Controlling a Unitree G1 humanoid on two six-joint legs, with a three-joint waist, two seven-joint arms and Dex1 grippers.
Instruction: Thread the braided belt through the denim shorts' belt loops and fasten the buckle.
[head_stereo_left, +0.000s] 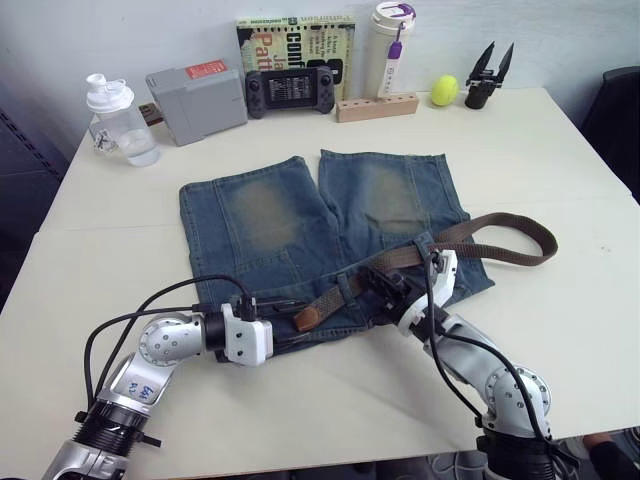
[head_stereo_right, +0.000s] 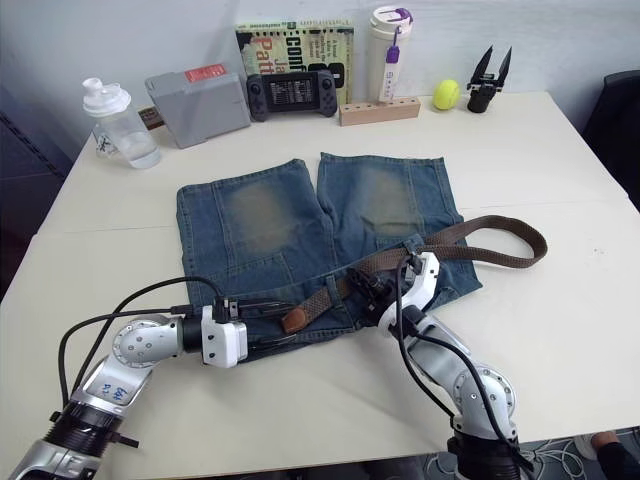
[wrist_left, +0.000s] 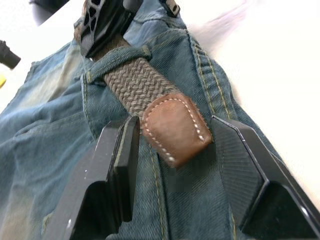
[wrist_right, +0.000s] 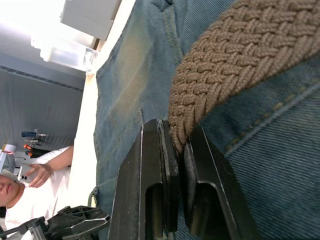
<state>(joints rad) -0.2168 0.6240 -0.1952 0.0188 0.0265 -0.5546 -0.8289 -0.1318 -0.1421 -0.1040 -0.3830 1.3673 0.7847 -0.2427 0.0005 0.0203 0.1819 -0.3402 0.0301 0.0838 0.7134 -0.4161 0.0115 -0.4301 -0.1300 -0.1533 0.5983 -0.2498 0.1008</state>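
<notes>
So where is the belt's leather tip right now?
The leather tip lies on the denim shorts near the waistband, just past a belt loop, between the open left gripper's fingers.

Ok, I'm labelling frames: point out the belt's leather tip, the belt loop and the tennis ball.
leather tip (wrist_left: 175, 129), left wrist view, middle of the tab.
belt loop (wrist_left: 120, 58), left wrist view, strip across the belt.
tennis ball (head_stereo_left: 445, 90), left eye view, its centre.

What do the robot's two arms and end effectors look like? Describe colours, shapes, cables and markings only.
Both arms have silver-grey rounded joints, white wrist housings and looping black cables. The left end effector and right end effector each have two black fingers. The left arm bears small blue markings.
</notes>
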